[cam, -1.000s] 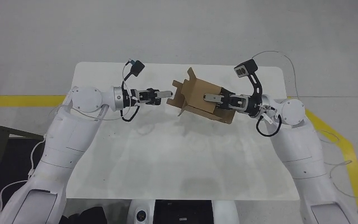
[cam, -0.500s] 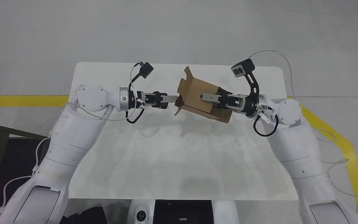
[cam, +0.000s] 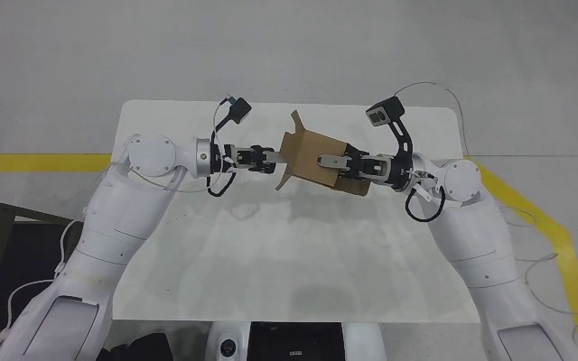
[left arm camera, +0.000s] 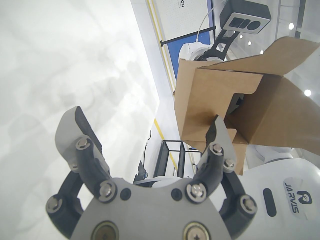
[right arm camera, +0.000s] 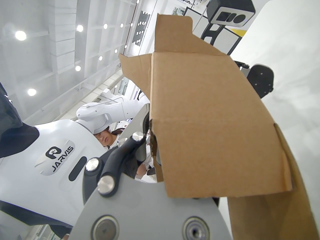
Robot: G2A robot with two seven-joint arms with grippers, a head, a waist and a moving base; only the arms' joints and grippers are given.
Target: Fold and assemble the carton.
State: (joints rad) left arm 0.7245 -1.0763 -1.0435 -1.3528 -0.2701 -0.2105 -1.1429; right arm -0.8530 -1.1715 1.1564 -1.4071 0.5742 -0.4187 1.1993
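Left fingers (left arm camera: 220, 136) stand wide, one tip touching a flap (left arm camera: 197, 101) of the carton (cam: 316, 161); right fingers (right arm camera: 138, 123) clamp its wall, holding it above the far tabletop (cam: 271, 262). Risk: a hard push may twist it from that one grip or crease the flap.

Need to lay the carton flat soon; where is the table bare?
The table is bare in its near half, between the arms and in front of the carton, and at both far corners. Crowded: far middle, where left gripper and right gripper meet the carton.
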